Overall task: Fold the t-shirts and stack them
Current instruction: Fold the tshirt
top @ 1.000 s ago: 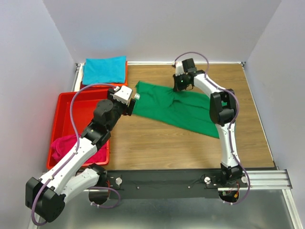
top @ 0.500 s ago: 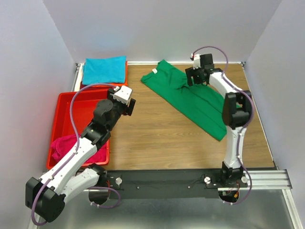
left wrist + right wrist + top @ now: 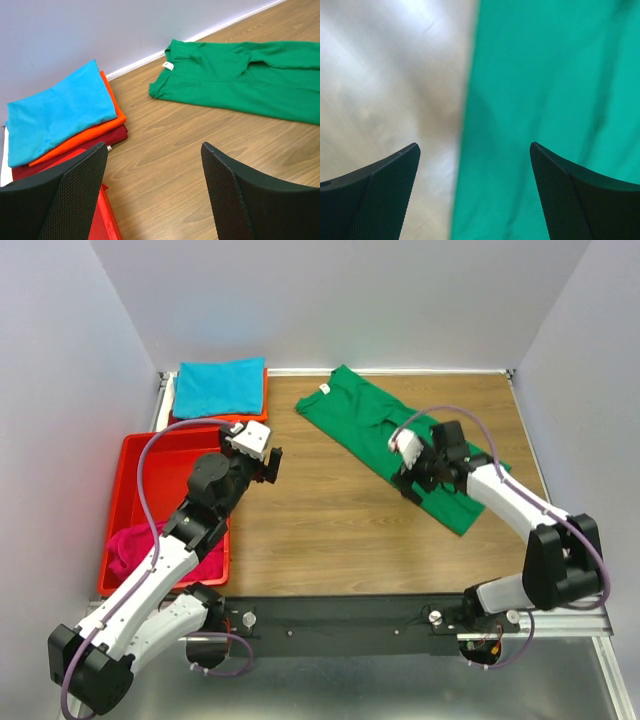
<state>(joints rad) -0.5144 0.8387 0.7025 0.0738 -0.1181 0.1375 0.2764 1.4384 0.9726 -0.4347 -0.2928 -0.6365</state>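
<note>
The green t-shirt (image 3: 365, 420) lies spread diagonally at the back of the table, its white neck label (image 3: 168, 65) toward the back wall. My right gripper (image 3: 410, 483) hovers open over the shirt's left edge, and the right wrist view shows green cloth (image 3: 545, 75) under it and nothing between the fingers. My left gripper (image 3: 268, 468) stands open and empty over bare wood, near the tray corner. A folded teal t-shirt (image 3: 218, 386) tops an orange one (image 3: 85, 137) and a dark red one (image 3: 107, 139) at the back left. The magenta t-shirt (image 3: 135, 540) lies crumpled in the tray.
The red plastic tray (image 3: 150, 445) fills the left side of the table, with the folded stack just behind it. Grey walls close in the back and both sides. Bare wood (image 3: 330, 530) shows between the two arms.
The right gripper was shut on the green t-shirt, swung it toward the back, opened and let go, then drew back nearer over the shirt's left edge. The left arm barely moved.
</note>
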